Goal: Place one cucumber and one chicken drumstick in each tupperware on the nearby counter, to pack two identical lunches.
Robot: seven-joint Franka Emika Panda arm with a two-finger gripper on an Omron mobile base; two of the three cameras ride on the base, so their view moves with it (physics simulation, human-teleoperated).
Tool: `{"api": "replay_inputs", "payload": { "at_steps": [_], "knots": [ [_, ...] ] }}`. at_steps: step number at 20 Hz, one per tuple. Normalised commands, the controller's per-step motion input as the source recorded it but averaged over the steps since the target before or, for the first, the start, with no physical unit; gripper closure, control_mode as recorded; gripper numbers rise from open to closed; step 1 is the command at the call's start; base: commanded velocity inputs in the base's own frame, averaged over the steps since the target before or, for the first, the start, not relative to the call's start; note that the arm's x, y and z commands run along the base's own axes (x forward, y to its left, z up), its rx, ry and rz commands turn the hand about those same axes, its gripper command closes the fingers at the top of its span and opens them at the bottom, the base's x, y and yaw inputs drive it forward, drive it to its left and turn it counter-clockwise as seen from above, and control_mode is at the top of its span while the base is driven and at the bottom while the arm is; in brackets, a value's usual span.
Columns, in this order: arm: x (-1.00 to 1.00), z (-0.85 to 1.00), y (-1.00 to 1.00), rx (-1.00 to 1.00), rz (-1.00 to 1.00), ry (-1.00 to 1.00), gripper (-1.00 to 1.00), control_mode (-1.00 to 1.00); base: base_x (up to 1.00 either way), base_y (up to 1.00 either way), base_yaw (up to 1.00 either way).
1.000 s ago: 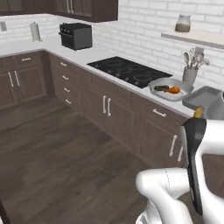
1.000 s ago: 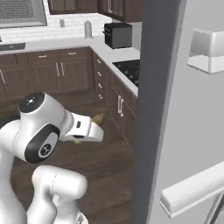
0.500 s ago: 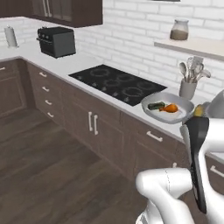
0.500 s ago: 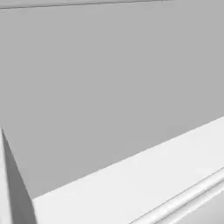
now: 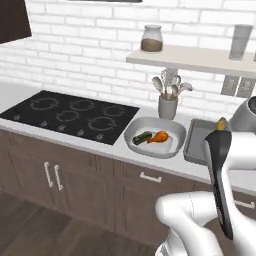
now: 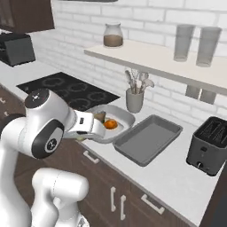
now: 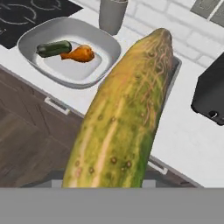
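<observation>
Risk first, as I read it: my gripper [image 6: 82, 137] is clamped on the pale cucumber [image 7: 124, 113], which juts up past the hand, so a careless swing toward the tray [image 6: 148, 139] could knock its tip on the rim or drop it short onto the counter [image 6: 175, 175]. The grip looks to sit around the middle, though the cucumber may still pivot. The basin [image 5: 156, 136] already holds the dark cucumber [image 5: 142, 137] and the orange drumstick [image 5: 159, 136], touching each other; putting this one there too would spoil the pairing. The tray lies bare just beside the basin. Behind them a utensil crock [image 5: 168, 106] stands near the wall, the toaster [image 6: 209, 145] sits past the tray, and the cooktop [image 5: 70, 114] lies on the basin's far side. I cannot spot the second drumstick.
</observation>
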Motion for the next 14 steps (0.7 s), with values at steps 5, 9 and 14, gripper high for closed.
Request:
{"api": "replay_inputs", "payload": {
  "at_steps": [5, 9, 14],
  "knots": [
    [0.00, 0.00, 0.00, 0.00, 0.00, 0.00, 1.00, 1.00, 0.60, 0.06, -0.72],
    [0.25, -0.07, 0.01, 0.00, -0.02, 0.02, 1.00, -1.00, 0.75, 0.07, -0.15],
    [1.00, -0.73, 0.15, 0.00, -0.03, 0.21, 1.00, -1.00, 0.00, 0.00, 0.00]
  ]
}}
